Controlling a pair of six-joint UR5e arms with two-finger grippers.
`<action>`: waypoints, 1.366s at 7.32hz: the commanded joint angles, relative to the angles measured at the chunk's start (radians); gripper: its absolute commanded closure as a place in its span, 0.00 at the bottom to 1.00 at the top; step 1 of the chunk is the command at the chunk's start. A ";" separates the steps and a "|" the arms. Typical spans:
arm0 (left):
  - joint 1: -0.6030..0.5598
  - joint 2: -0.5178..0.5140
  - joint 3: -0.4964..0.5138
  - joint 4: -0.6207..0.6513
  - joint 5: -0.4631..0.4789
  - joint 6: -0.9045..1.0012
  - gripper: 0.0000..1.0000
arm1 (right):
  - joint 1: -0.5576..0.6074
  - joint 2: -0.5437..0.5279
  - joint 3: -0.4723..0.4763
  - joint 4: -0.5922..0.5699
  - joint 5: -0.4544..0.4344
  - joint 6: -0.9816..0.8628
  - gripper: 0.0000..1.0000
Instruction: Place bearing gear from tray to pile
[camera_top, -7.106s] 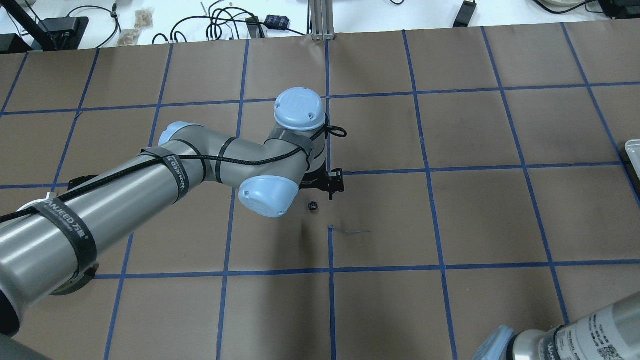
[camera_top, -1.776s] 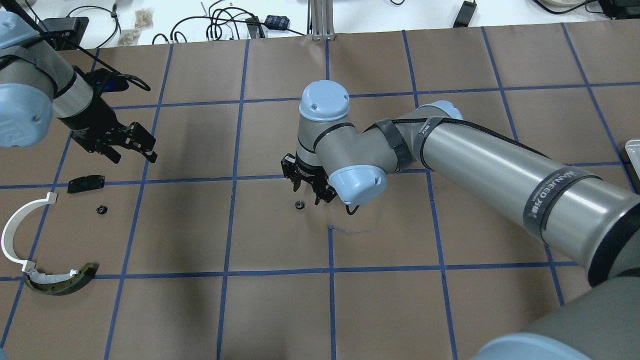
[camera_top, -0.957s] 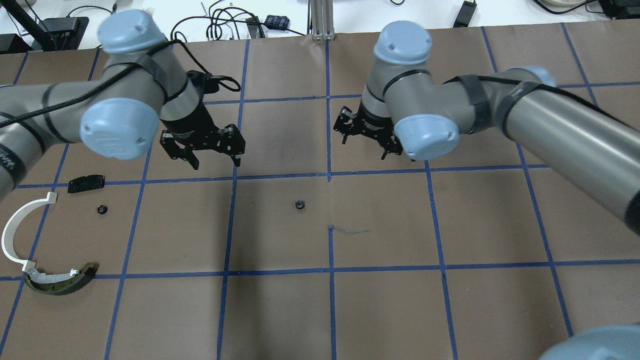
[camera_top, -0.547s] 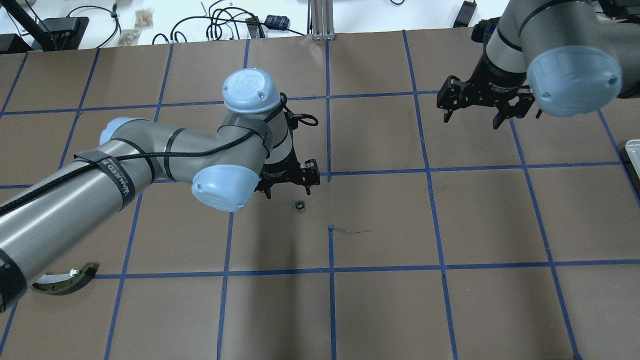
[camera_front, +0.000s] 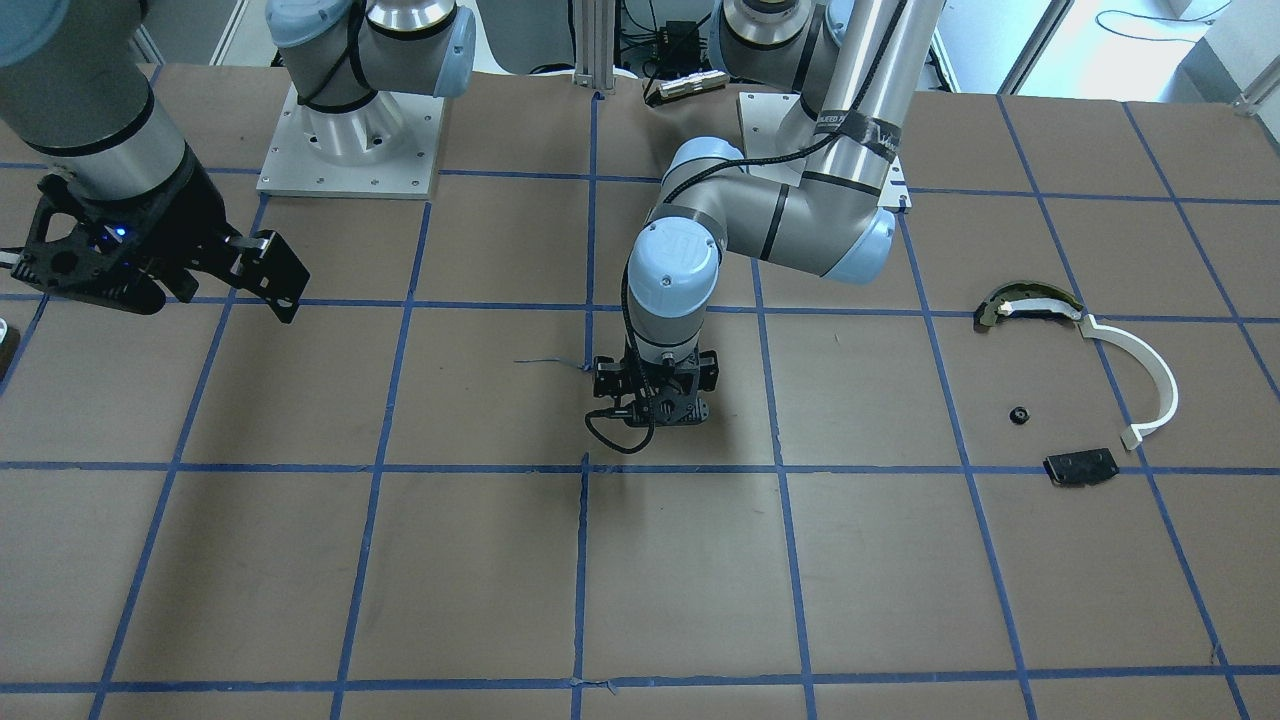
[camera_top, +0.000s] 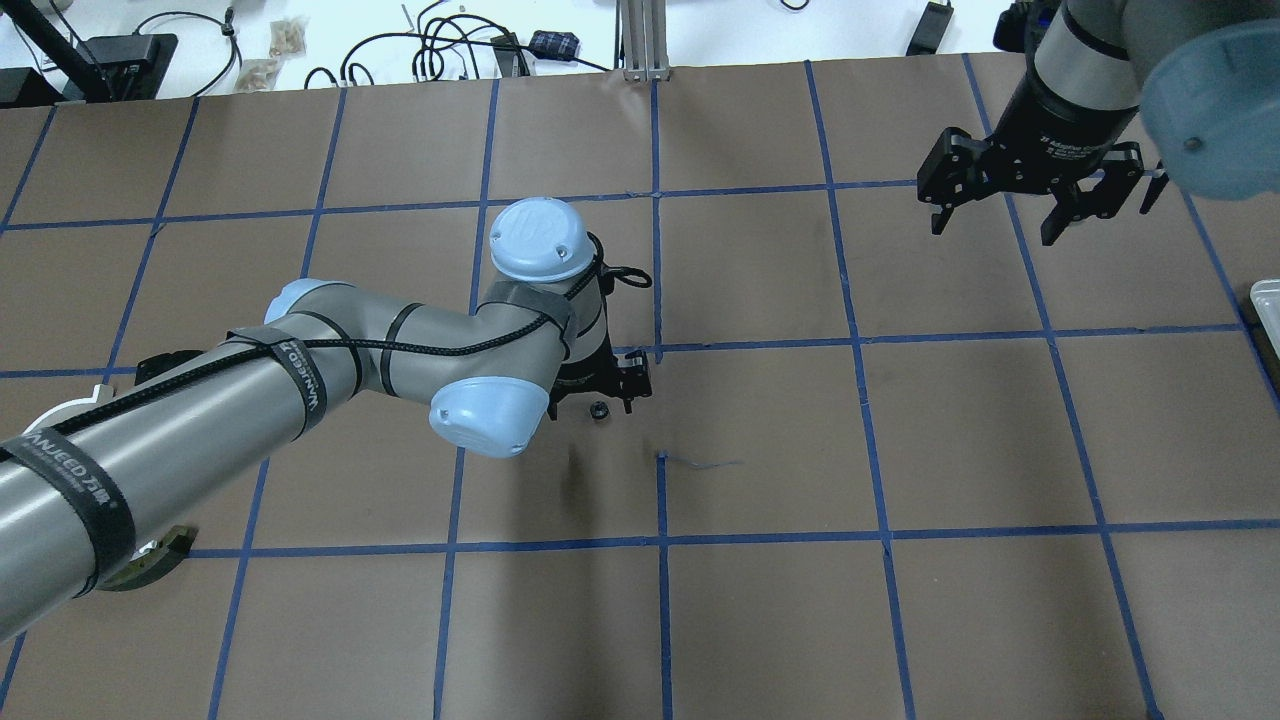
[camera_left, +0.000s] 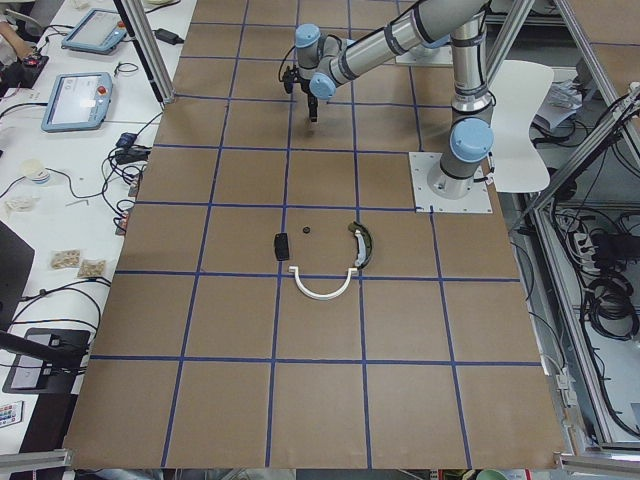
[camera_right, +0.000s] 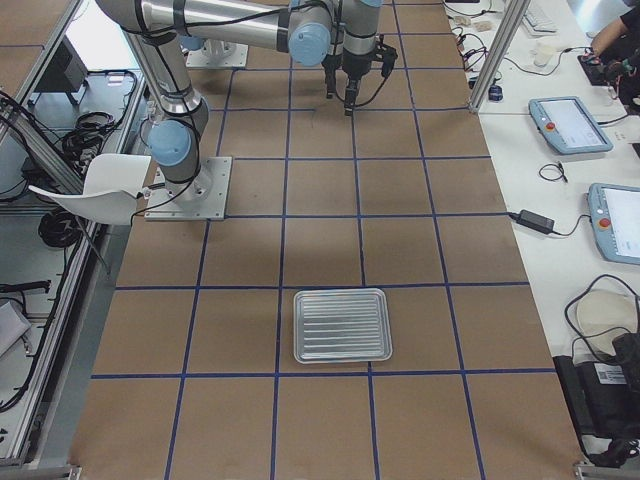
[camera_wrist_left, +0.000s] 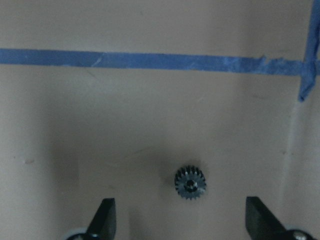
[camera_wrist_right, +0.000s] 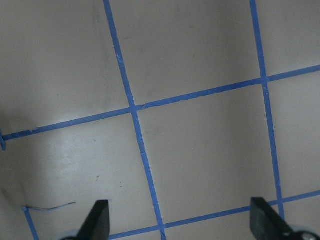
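Note:
The bearing gear (camera_top: 598, 410), small, black and toothed, lies on the brown paper near the table's middle. In the left wrist view the gear (camera_wrist_left: 190, 182) sits just ahead of my open left gripper (camera_wrist_left: 181, 216), between the lines of its two fingertips (camera_wrist_left: 104, 215). My left gripper (camera_top: 600, 392) hangs right over it. The pile lies at the table's left end: a white curved strip (camera_front: 1145, 375), a dark arc piece (camera_front: 1020, 303), a black plate (camera_front: 1080, 466) and another small gear (camera_front: 1018, 415). My right gripper (camera_top: 1040, 195) is open and empty at the far right.
The silver tray (camera_right: 342, 325) lies at the table's right end, and only its edge (camera_top: 1268, 310) shows in the overhead view. My left arm covers most of the pile from overhead. Cables and small boxes lie beyond the far edge.
My left gripper has moved down and towards the gear, over it now. My right arm has pulled further to the right and back, still open.

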 joint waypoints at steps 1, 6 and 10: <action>-0.002 -0.016 0.001 0.014 0.001 -0.014 0.28 | 0.007 -0.040 0.035 0.011 -0.003 0.005 0.00; 0.011 0.027 0.021 0.003 0.009 0.010 1.00 | 0.017 -0.043 0.067 -0.009 -0.004 -0.004 0.00; 0.419 0.175 0.038 -0.260 0.094 0.559 1.00 | 0.024 -0.084 0.078 -0.005 0.010 -0.004 0.00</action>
